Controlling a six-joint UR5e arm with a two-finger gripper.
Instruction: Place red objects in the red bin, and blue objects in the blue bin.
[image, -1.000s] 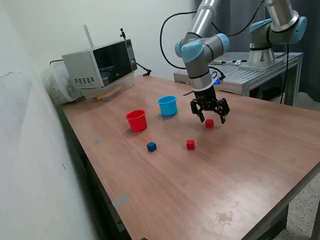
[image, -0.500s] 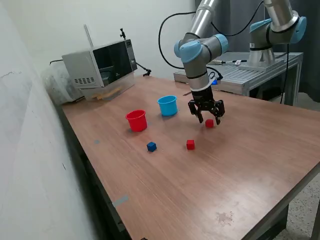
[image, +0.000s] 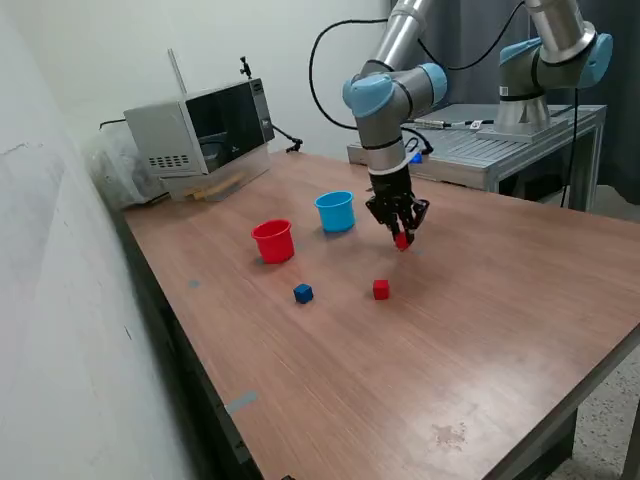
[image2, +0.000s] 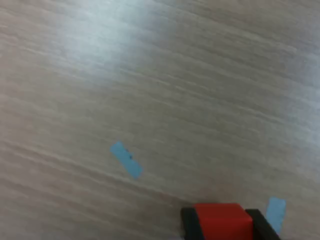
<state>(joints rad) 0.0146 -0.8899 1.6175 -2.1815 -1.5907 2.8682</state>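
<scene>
My gripper (image: 401, 238) is shut on a tiny red cube (image: 401, 240) and holds it just above the table, to the exterior view's right of the light blue cup (image: 336, 211). In the wrist view the red cube (image2: 221, 221) sits between the two black fingertips (image2: 189, 223). The red cup (image: 273, 241) stands further to the left. A second red cube (image: 381, 289) and one dark blue cube (image: 303, 293) lie on the table nearer the front. I see no second blue cube.
A microwave-like box (image: 200, 127) stands at the table's back left. A second arm (image: 555, 60) on a metal stand is behind. Small pale blue tape marks (image2: 125, 159) are on the wooden table (image: 480, 330).
The gripper closed on the red cube that lay on the table and moved it slightly toward the exterior view's left, nearer the blue cup.
</scene>
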